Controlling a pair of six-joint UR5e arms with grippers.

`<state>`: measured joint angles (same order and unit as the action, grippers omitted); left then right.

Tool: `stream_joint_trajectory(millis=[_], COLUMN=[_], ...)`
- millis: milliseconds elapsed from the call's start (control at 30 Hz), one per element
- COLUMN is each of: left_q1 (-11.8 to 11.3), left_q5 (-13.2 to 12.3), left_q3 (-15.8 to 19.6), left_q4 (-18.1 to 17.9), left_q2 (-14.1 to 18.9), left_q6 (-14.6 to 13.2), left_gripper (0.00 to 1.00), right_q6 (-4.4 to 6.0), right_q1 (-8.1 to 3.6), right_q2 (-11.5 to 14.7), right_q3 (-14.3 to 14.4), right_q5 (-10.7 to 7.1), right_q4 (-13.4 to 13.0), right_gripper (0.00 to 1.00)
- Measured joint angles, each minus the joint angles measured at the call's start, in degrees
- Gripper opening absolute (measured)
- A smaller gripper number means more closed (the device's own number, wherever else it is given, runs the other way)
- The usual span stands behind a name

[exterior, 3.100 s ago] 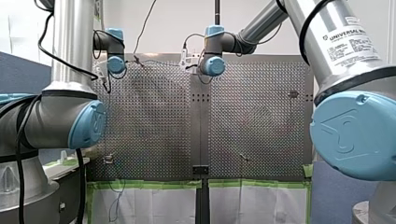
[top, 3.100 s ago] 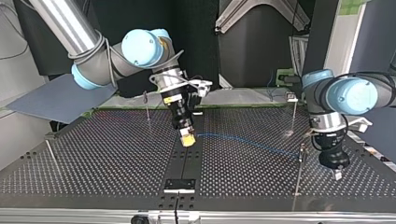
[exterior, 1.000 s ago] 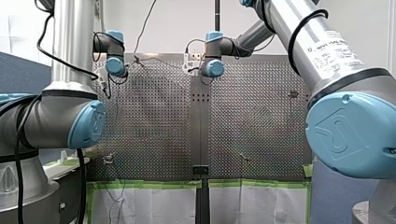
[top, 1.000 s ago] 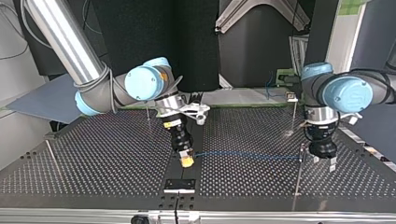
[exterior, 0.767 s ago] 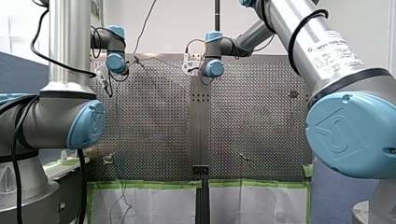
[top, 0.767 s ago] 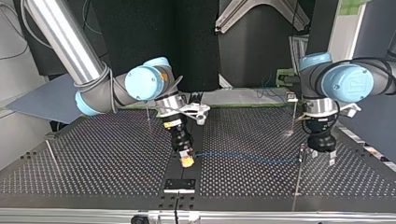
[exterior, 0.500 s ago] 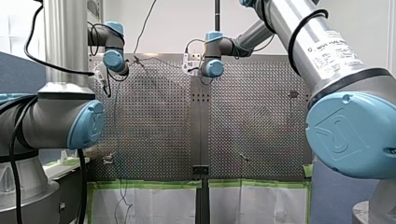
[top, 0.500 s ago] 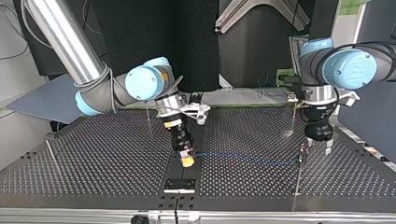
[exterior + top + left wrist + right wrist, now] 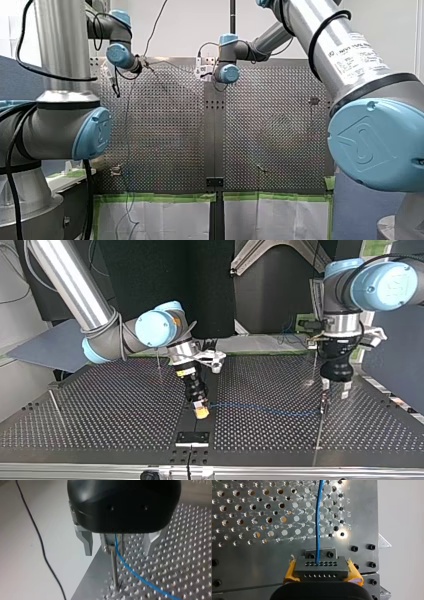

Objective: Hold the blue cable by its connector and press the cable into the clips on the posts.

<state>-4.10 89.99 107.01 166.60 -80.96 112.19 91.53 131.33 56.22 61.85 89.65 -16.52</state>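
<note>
pinching the connector [image 9: 321, 567] with my right pincer [image 9: 201, 411], my left pincer [image 9: 334, 390] open above post [image 9: 114, 567]

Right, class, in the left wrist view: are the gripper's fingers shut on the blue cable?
No, the fingers of my left gripper stand apart, and the blue cable passes between them, touching neither.

Both arms [image 9: 62, 50] are built as silver tubes with light-blue joint caps [image 9: 372, 145], black cables [image 9: 86, 200] strung along. A white UNIVERSAL ROBOTS label [image 9: 362, 47] is stuck on my right arm [image 9: 320, 75]. My left gripper [image 9: 118, 550] is cased in glossy black, metal fingers [image 9: 86, 542]; my right gripper [image 9: 200, 410] is fitted with yellow pads [image 9: 354, 574].
</note>
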Motion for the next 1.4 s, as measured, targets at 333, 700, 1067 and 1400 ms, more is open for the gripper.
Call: stream_joint_trajectory(millis=[333,700,1067,1400], left_q1=[0.11,0.71,1.32,1.51], left_q5=[2.24,2.63,2.06,1.60], left_q3=[-0.04,-0.39,-2.90,-4.35], left_q4=[5.17,11.33,12.75,11.85], left_q2=[2.39,2.89,2.12,3.05], left_q6=[-4.80,-9.87,-15.84,-21.72], left_gripper=[1.00,1.00,1.00,1.00], right_q6=[0.02,0.05,0.05,-0.09], right_q1=[-0.01,-0.03,0.02,0.20], right_q2=[0.00,-0.05,-0.11,-0.16], right_q3=[0.00,0.00,0.00,-0.01], right_q5=[-0.16,-0.43,-0.52,-0.94], right_q4=[-0.03,-0.02,0.00,0.02], right_gripper=[0.00,0.00,0.00,0.00])
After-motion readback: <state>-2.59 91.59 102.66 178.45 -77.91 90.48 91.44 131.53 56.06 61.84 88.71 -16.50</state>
